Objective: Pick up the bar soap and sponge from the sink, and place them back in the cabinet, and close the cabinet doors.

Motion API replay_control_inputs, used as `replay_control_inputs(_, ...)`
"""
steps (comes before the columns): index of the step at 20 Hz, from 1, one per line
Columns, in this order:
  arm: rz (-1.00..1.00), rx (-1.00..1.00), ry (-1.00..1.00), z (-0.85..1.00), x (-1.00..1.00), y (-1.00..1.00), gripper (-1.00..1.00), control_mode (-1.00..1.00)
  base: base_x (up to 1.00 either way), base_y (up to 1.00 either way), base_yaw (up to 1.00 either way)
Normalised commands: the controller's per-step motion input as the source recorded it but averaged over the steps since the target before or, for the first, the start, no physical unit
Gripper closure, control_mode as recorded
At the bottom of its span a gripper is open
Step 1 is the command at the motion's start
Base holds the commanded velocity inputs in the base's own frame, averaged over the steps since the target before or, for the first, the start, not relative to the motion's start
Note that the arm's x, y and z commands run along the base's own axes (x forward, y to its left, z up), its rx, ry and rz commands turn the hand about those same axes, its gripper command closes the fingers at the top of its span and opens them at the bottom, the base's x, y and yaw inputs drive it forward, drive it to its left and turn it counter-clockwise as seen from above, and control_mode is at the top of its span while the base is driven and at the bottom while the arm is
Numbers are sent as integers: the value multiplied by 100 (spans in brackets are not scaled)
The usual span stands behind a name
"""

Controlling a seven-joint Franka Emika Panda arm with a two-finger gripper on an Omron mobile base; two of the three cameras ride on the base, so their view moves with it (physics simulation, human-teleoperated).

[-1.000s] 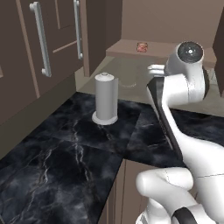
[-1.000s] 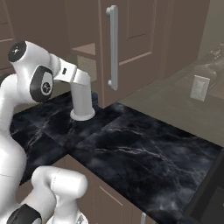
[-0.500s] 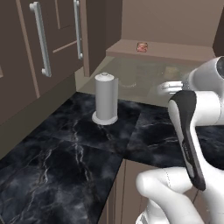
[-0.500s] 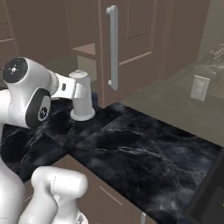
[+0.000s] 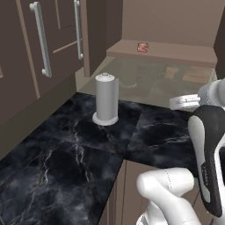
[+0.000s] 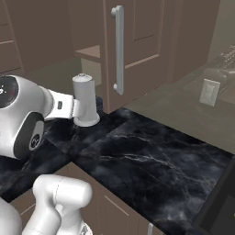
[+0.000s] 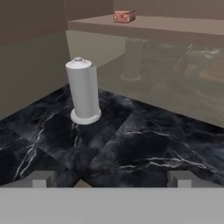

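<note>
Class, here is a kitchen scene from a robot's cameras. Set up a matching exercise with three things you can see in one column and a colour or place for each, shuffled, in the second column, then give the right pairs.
Things:
1. paper towel roll
2. bar soap
3. door handle

Descriptions:
A. long silver bar, upright on a brown wooden door
B. small orange-pink block on the brown shelf above the counter
C. pale grey cylinder standing upright on the black marble counter

Pairs: 1-C, 2-B, 3-A
</note>
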Motion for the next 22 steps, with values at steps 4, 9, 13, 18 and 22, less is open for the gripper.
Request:
replay_control_inputs(4,0,0,0,0,-52,4,-100,-100,0,0,0)
replay_control_inputs(9,0,0,0,0,-40,0,-100,-100,0,0,0)
replay_control_inputs(13,0,0,0,0,-43,0,-100,-100,0,0,0)
replay_control_inputs(18,0,0,0,0,-9,0,-100,100,-47,-6,0)
replay_control_inputs(22,0,0,0,0,0,0,-100,100,-84,-36,-2)
